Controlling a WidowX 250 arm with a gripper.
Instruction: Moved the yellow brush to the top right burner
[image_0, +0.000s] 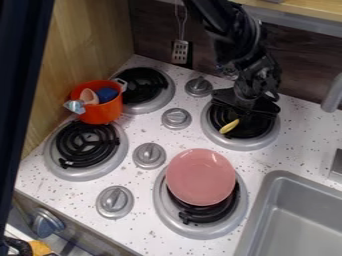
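One yellow brush (229, 126) — at the burner (259, 132), just beneath the gripper (246, 113).

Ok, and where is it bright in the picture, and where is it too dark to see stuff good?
In the camera view, the speckled white counter looks bright; the black gripper blends into the dark burner below it, so its edges are hard to pick out; the yellow brush stands out against the black.

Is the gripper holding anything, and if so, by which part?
That cannot be told: the gripper is over the top right burner, with the yellow brush showing just beside it, but any contact is hidden.
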